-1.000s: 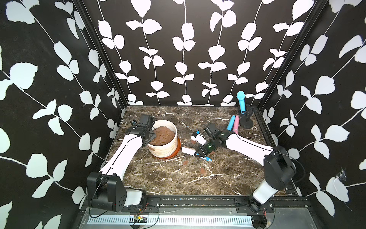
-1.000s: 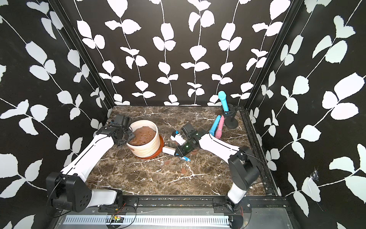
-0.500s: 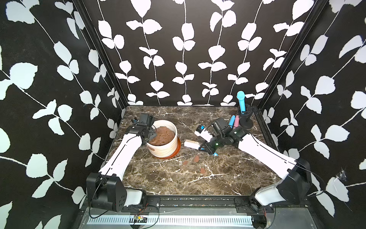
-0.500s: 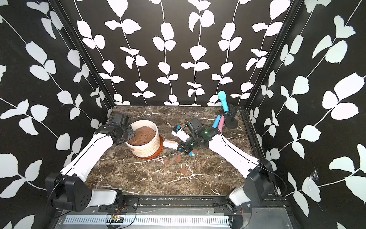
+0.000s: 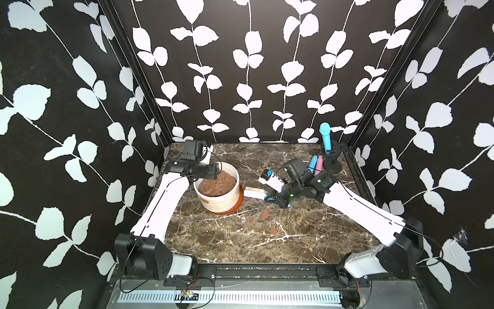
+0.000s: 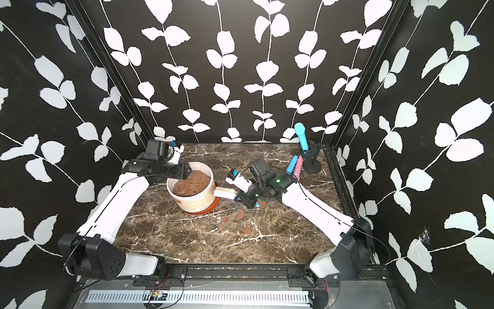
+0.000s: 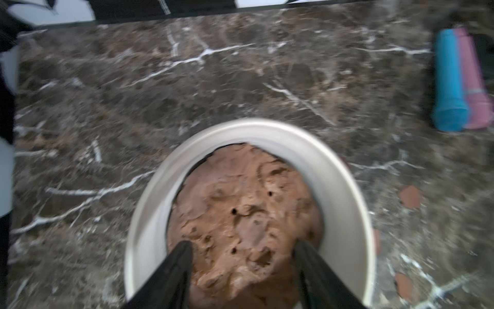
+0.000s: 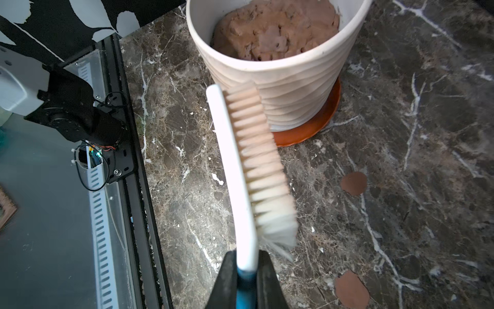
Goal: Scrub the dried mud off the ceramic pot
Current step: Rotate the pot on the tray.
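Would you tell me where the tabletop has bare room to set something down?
Free: between the dried mud and the front rail; between the ceramic pot and the back wall. Crowded: around the brush and the stand.

Brush, perhaps against ceramic pot

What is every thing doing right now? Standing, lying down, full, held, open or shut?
ceramic pot: upright on its saucer, full of soil.
dried mud: discs lying loose on the table; one patch on the pot's side.
brush: gripped by its handle, bristles facing the back wall.
right gripper: shut on the brush.
left gripper: open, fingers over the soil.
blue microphone: upright in its black stand.
blue and pink tubes: lying side by side.
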Action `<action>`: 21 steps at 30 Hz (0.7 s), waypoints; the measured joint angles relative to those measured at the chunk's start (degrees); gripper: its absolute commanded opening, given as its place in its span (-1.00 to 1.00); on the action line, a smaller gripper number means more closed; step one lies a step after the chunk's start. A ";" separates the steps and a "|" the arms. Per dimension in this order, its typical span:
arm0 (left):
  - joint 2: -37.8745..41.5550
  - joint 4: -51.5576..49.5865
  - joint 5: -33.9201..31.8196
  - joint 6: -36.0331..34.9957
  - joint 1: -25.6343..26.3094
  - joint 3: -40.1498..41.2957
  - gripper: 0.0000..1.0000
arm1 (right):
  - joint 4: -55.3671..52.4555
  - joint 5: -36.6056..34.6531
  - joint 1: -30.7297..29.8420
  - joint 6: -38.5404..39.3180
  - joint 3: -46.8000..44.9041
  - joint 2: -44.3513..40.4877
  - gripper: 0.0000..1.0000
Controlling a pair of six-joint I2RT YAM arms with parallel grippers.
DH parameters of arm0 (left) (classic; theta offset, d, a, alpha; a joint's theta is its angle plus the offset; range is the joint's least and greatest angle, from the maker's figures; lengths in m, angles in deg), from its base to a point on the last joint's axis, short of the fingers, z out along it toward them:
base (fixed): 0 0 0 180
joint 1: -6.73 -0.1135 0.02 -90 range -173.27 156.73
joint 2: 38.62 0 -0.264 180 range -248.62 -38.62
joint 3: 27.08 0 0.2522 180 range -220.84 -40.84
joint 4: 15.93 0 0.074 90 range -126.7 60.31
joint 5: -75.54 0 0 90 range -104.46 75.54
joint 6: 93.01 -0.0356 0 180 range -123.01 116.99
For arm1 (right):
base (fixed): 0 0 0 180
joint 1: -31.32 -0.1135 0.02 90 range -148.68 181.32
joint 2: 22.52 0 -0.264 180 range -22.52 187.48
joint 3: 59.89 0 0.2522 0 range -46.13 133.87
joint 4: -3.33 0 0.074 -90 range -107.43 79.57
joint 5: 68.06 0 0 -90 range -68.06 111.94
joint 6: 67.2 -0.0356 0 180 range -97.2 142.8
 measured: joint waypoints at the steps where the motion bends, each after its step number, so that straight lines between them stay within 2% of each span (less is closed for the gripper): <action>1: -0.57 -0.66 1.22 -2.23 1.14 -1.25 0.35 | 0.37 -0.66 0.24 0.13 -0.61 -1.03 -1.00; 4: -0.94 -2.71 4.59 -9.44 7.48 -1.27 0.33 | 1.20 -2.38 1.90 -1.14 -3.45 -4.83 -1.00; 7: -1.20 -4.66 8.33 -14.38 12.09 0.20 0.15 | 2.08 -4.11 5.16 -3.28 -6.27 -8.11 -1.00; 10: -3.13 -7.06 8.57 -16.70 12.61 -0.33 0.08 | 2.60 -4.87 7.72 -4.92 -8.11 -9.84 -1.00; 16: -11.54 -12.41 5.46 -18.34 12.28 -4.57 -0.06 | 3.67 -4.31 8.02 -6.29 -8.57 -9.99 -1.00; 17: -12.57 -13.27 5.09 -18.38 12.28 -4.66 -0.11 | 3.72 -4.20 8.02 -6.40 -8.70 -9.99 -1.00; 21: -14.03 -15.37 4.55 -17.64 12.28 -4.66 -0.61 | 3.78 -3.98 8.02 -6.75 -9.03 -9.99 -1.00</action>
